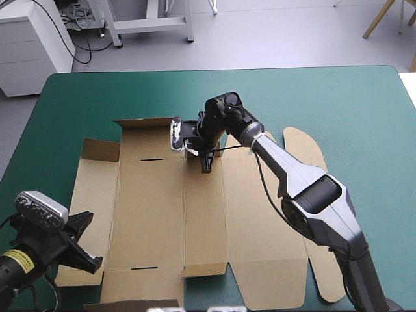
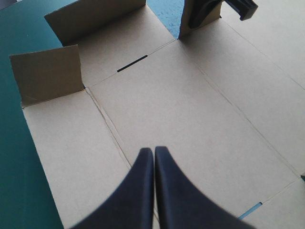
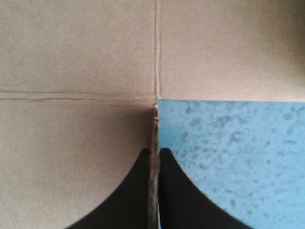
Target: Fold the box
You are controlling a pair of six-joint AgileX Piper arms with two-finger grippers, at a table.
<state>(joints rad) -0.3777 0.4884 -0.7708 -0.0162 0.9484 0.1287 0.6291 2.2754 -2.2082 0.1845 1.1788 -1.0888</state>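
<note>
The brown box (image 1: 195, 221) lies as a mostly flat cut sheet on the teal-green cover. Two flaps at its far left corner (image 1: 101, 149) stand raised, the nearer one (image 2: 47, 76) upright in the left wrist view. My right gripper (image 1: 207, 162) is at the sheet's far edge, shut on a small raised flap whose edge (image 3: 153, 138) shows between the fingers (image 3: 138, 191). The left wrist view shows that gripper (image 2: 200, 19) far off at the same flap. My left gripper (image 1: 88, 242) hovers at the near left corner, shut (image 2: 153, 150) with nothing in it, above a flat panel (image 2: 190, 105).
Two rounded tabs (image 1: 305, 146) of the box reach toward the right. Bare teal-green cover (image 1: 351, 110) lies beyond the box and to its right. A narrow strip of cover (image 2: 14, 157) runs beside the box's left edge.
</note>
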